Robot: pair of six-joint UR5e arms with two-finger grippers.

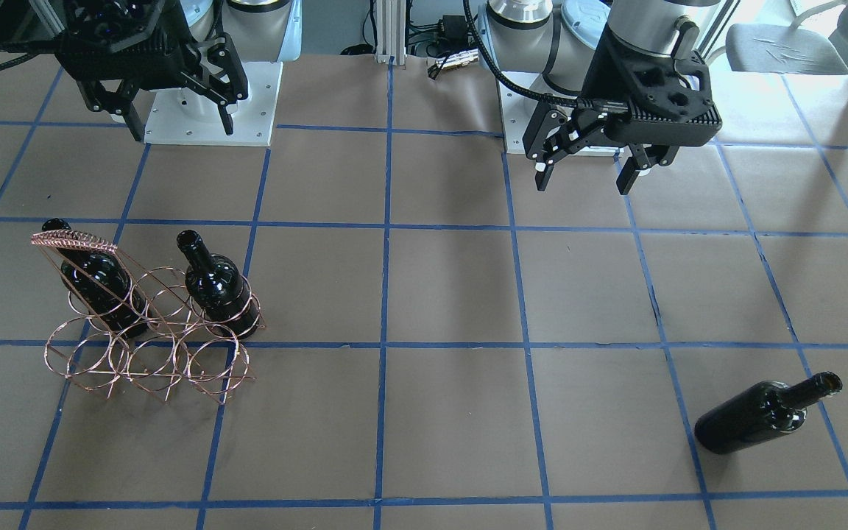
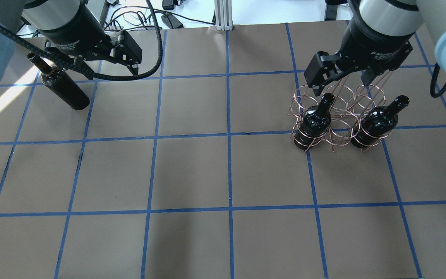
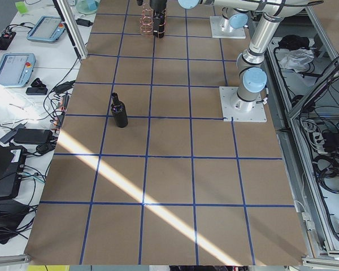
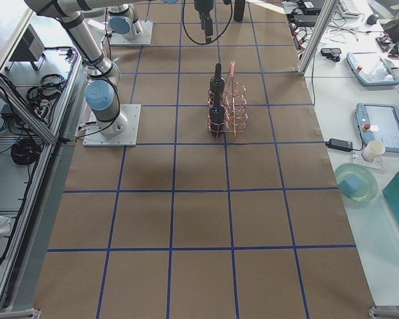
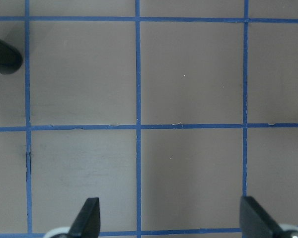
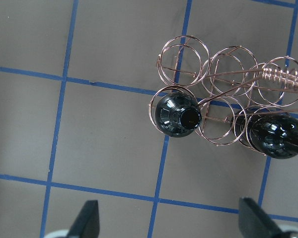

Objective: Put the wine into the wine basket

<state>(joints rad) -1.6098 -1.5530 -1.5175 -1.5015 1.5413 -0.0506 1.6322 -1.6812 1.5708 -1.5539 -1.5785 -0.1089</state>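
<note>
- Pincers first: my left pincer (image 1: 583,184) and right pincer (image 1: 179,129) both hang spread wide, gripping nothing.
- Next out, the wine (image 1: 751,423) stands alone on the worktop (image 1: 453,294), well apart from my left pincer. A skewed pinch on its glossy glass could topple it.
- Farthest, the wine basket (image 1: 74,241) sits below my right pincer. A misaimed lowering could snag thin wire, strike the slanted handle, or knock the seated bottles (image 1: 218,287).
</note>
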